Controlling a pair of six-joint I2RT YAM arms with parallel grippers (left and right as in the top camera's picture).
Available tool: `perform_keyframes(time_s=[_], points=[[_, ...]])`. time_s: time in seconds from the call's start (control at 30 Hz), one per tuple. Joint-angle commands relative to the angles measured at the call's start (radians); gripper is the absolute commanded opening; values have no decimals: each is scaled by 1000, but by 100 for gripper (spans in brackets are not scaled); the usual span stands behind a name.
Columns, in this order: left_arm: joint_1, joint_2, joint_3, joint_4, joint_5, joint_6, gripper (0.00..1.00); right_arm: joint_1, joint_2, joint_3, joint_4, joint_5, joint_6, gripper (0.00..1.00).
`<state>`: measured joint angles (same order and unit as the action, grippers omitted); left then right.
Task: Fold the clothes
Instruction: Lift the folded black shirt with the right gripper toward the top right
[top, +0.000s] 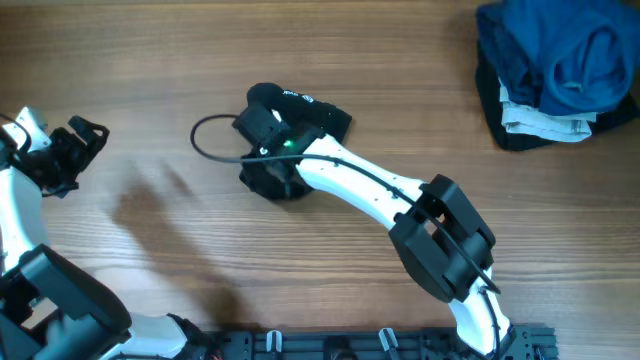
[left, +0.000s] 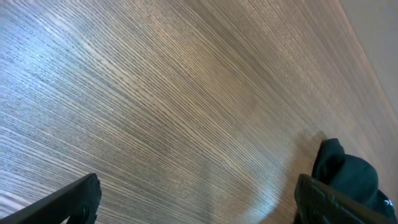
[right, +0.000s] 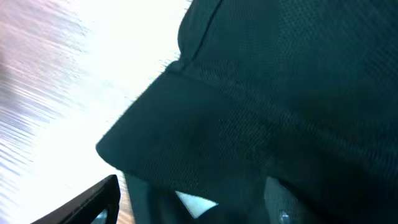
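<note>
Wooden table (top: 400, 60): bearing the wrinkled thin black garment (top: 330, 118).
Right gripper (right: 189, 190): wide, pressing it below.
Left gripper (left: 198, 186): wide, idling aside.
Risk: withdrawing, we are risking dragging folds loose.

My overhead camera looks straight down from high above, taking in the worktop (top: 150, 60) with the black garment (top: 325, 118) near mid-frame. The left wrist camera sits well to that garment's left, angled low across bare wood, the fingers (left: 74, 199) of the left hand (left: 202, 208) at its bottom corners; the garment clips its lower right edge. The right wrist camera is right up against the garment, fabric filling most of its frame. All three share that garment.
</note>
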<state>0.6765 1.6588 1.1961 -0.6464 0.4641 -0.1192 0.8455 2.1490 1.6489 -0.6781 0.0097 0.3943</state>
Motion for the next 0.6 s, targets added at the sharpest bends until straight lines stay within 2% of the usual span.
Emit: perform_keyframes(time_s=[0.0,0.07,0.13,0.37,0.5,0.53,0.57], points=[[3,10,1,0,-6,-20,100,-8,4,-15,16,95,-492,75],[3,10,1,0,-6,-20,100,-11,4,-19,33,163,-684,76],[3,10,1,0,-6,-20,100,-15,8,-24,40,156,-772,76],[3,10,1,0,-13,-20,100,-14,77,-24,-69,83,-814,79],[2,10,1,0,-18,-20,100,-15,155,-24,18,177,-892,82],[3,10,1,0,-25,-20,100,-25,180,-24,92,243,-893,80],[2,10,1,0,-32,-20,100,-32,193,-24,127,266,-892,73]])
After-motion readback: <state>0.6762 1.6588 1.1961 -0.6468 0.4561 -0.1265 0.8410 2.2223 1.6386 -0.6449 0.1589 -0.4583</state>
